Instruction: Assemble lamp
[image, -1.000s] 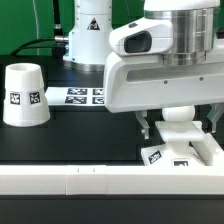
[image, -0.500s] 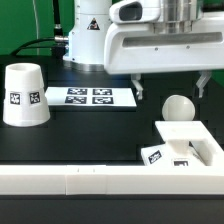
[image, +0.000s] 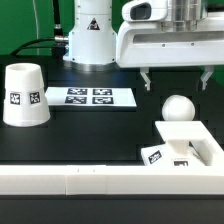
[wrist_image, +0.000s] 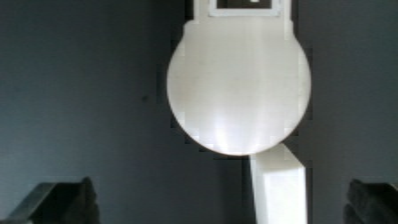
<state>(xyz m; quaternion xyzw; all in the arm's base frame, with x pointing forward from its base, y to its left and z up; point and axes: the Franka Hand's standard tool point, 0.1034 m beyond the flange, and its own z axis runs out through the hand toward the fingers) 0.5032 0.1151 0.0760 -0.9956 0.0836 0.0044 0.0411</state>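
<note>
Gripper (image: 176, 82) has risen clear since prior frame; jaws wide, empty. Bulb (image: 177, 107) lies behind base (image: 190, 142). Next likely bulb, exterior view's right: approach vert., grip centred.

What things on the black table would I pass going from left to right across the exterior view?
shade → marker board → bulb. The base lies below the bulb and overlaps it sideways, so it has no place in the order.
</note>
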